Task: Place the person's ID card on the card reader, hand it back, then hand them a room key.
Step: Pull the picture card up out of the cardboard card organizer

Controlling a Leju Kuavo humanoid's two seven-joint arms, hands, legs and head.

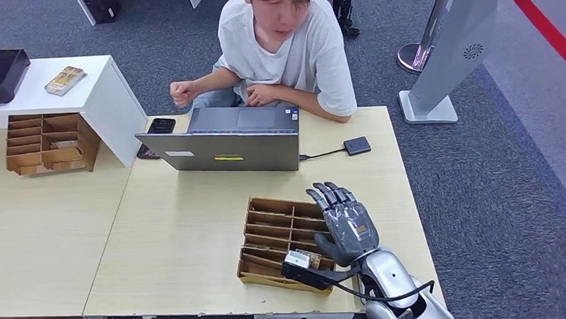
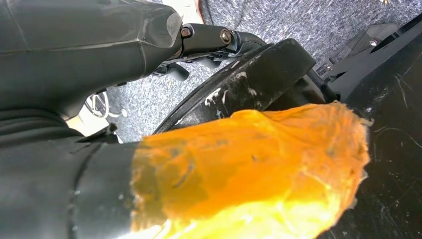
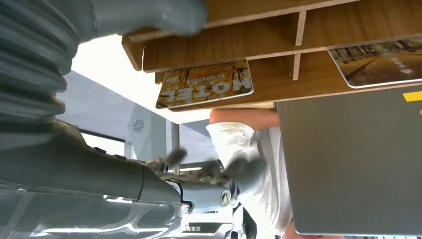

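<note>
Head view: the right hand (image 1: pixel 350 225) was nearest the camera, hovering over the right end of the wooden card tray (image 1: pixel 269 226) on the light table (image 1: pixel 182 238), fingers extended and apart, holding nothing; beyond it a grey laptop (image 1: pixel 228 149), a small black card reader (image 1: pixel 357 145) on its cable, and the seated person (image 1: pixel 283 42). Left wrist view: the left hand (image 2: pixel 209 42) appeared as dark fingers above grey carpet, and whether they were spread or curled could not be told. Right wrist view: a blurred grey thumb (image 3: pixel 149 15) lay against the tray edge, with a room key (image 3: pixel 205 83) printed "MOTEL" lying in one compartment and a second card (image 3: pixel 378 59) in the neighbouring one.
</note>
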